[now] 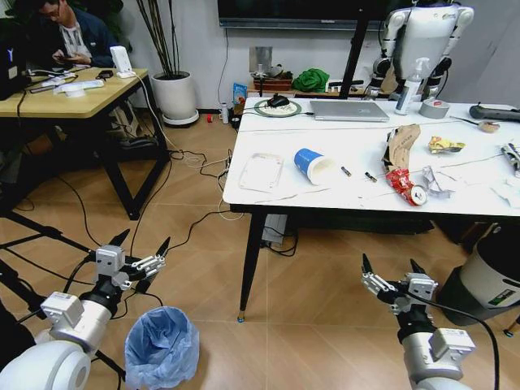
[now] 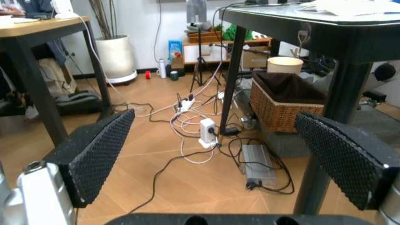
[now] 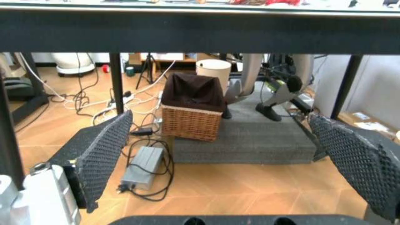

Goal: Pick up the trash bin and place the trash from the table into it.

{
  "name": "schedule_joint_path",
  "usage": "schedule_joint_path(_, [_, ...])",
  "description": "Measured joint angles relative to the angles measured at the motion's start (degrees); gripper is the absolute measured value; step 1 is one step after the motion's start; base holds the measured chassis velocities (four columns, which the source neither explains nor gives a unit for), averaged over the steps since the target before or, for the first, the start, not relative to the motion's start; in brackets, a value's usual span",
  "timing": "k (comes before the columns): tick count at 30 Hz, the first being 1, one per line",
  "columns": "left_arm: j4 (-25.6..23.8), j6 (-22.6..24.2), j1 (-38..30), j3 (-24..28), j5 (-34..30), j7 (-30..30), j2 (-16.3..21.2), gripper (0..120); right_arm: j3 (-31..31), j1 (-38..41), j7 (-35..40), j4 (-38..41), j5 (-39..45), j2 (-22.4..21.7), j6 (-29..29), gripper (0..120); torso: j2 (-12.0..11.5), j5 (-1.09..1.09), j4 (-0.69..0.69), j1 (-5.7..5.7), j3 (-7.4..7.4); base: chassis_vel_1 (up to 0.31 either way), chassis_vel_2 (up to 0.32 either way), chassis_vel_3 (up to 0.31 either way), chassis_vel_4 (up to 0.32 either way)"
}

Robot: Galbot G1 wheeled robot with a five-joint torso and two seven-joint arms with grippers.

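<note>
On the floor, left of the table [image 1: 276, 191], sits the trash bin [image 1: 161, 347] w/ its crinkly blue liner, just beside and below the left gripper [image 1: 142, 248]. That gripper hangs low w/ jaws spread wide and nothing between them; its wrist view shows both pads [image 2: 97, 154] apart, looking under the table at cables and a wicker basket [image 2: 282, 105]. The right gripper [image 1: 393, 272] is also released and empty, held low in front of the table edge; its pads [image 3: 103, 150] frame the same basket from the other side.

Trash is all on the tabletop: blue-white paper cup [image 1: 313, 165] on its side, cardboard piece [image 1: 401, 142], crushed red drink can [image 1: 404, 185], wrappers [image 1: 445, 145] toward the right end. Nothing in the bin as far as can be seen.

Step in hand, judging by this: the very start, i.e. bin pickup not yet done. Next move prob. calls for the left arm dropping down and back to the bin rim, jaws straddling the rim + liner, then closing. The thin bag may slip or bunch, so the grip needs the rim itself.
</note>
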Motion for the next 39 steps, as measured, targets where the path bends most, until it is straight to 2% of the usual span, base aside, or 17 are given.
schedule_joint_path(4, [-0.9,0.0,1.6,0.2,-1.7,-1.4,1.3,100,2.2,-0.5,0.2,0.8,1.3,-1.5,-0.1,100,-1.6,0.01,0.00,-0.66,-0.99,0.000,0.000,0.000,0.000])
schedule_joint_path(11, [-0.2,0.5,0.9,0.6,-1.6,-2.2,3.2,100,0.4,0.6,0.8,-0.7,1.2,-0.9,0.4,100,-3.9,0.00,0.00,-1.57,-2.35,0.000,0.000,0.000,0.000])
schedule_joint_path(39, [0.0,-0.2,1.8,0.9,1.0,-2.3,1.0,100,-4.5,1.6,1.4,-2.9,-1.5,2.4,2.2,100,-10.2,0.00,0.00,-3.89,-6.33,0.000,0.000,0.000,0.000])
